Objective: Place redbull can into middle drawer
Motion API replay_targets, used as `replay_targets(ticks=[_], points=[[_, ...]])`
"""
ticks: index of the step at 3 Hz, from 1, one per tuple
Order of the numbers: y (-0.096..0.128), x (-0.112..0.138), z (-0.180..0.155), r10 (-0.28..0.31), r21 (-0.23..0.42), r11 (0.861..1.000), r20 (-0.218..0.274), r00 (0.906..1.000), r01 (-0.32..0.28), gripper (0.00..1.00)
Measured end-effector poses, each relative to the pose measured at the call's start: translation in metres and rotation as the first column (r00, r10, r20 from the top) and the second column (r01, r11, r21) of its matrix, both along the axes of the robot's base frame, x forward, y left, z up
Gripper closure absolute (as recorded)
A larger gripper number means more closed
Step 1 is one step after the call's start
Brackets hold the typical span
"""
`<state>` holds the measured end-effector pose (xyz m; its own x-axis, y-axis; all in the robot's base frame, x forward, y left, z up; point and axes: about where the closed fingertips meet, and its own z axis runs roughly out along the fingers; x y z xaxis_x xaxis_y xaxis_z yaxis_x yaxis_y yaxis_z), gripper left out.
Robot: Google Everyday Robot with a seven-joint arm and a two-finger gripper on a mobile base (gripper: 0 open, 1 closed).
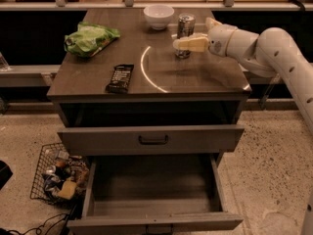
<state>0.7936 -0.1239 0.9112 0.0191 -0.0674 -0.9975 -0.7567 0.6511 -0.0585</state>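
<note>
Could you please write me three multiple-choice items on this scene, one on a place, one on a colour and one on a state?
1. Where does the can stand?
A. on the cabinet top, beside the bowl
B. inside the bowl
C. on a chair

2. What colour is the bag?
A. red
B. green
C. blue

3. How is the middle drawer?
A. shut
B. pulled out and full
C. pulled out, nothing in it

Answers:
1 A: the can stands upright on the cabinet top right of the bowl, with the gripper at it from the right.
2 B: the crumpled bag on the left of the top is green.
3 C: the middle drawer is out and its floor shows bare.
</note>
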Motion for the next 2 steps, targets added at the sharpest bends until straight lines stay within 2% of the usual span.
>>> replay_targets(ticks=[1, 2], points=[[0.0116, 0.0038, -0.0019, 0.025, 0.014, 1.0, -0.004, 0.9997, -0.025, 0.0], [0.0203, 0.0046, -0.0105, 0.039, 0.037, 0.999, -0.007, 0.9992, -0.039, 0.17]])
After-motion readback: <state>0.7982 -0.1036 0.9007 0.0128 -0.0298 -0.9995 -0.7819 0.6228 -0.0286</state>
